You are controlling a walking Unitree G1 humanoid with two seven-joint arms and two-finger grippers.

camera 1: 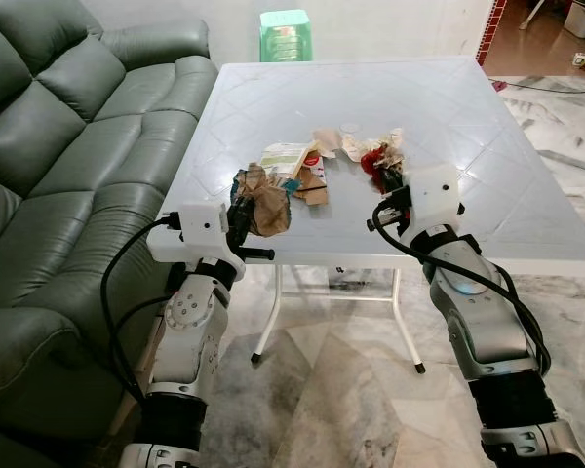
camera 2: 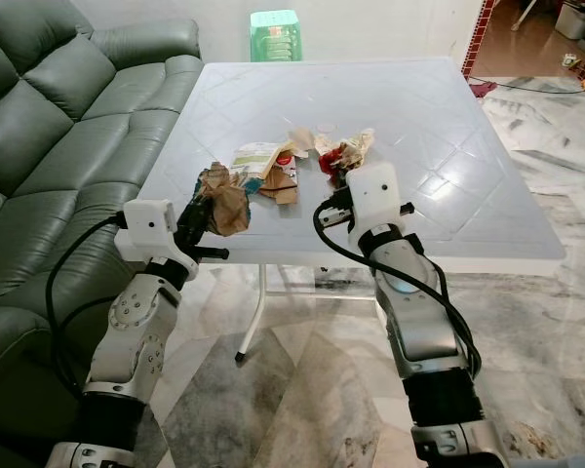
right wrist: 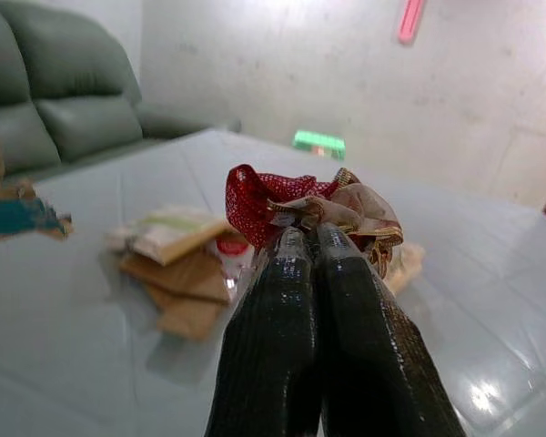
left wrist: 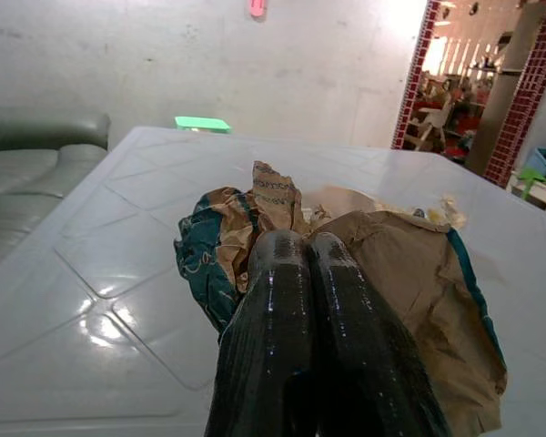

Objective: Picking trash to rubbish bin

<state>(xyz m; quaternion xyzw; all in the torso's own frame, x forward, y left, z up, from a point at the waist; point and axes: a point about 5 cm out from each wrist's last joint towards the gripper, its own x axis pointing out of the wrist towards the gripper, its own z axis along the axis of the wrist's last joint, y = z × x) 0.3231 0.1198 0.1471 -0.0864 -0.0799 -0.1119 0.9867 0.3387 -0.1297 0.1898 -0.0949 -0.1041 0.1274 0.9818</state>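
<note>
A crumpled brown and teal paper bag point(camera 1: 264, 201) is held up above the near left edge of the white table point(camera 1: 448, 107). My left gripper point(left wrist: 296, 241) is shut, its fingertips pinching the bag's near side. A red and beige crumpled wrapper point(right wrist: 291, 196) is held up further right above the table, and my right gripper point(right wrist: 308, 235) is shut on it. Both arms reach over the table's near edge. Between the two pieces lie flat wrappers and cardboard scraps point(camera 1: 300, 168). More beige paper point(camera 1: 326, 139) and a small clear lid point(camera 1: 349, 128) lie behind them.
A grey-green leather sofa point(camera 1: 68, 146) stands close along the table's left side. A green plastic stool point(camera 1: 285, 34) is beyond the far edge. Marble floor point(camera 1: 341, 390) shows beneath the table and to the right, toward a doorway point(camera 1: 536, 29).
</note>
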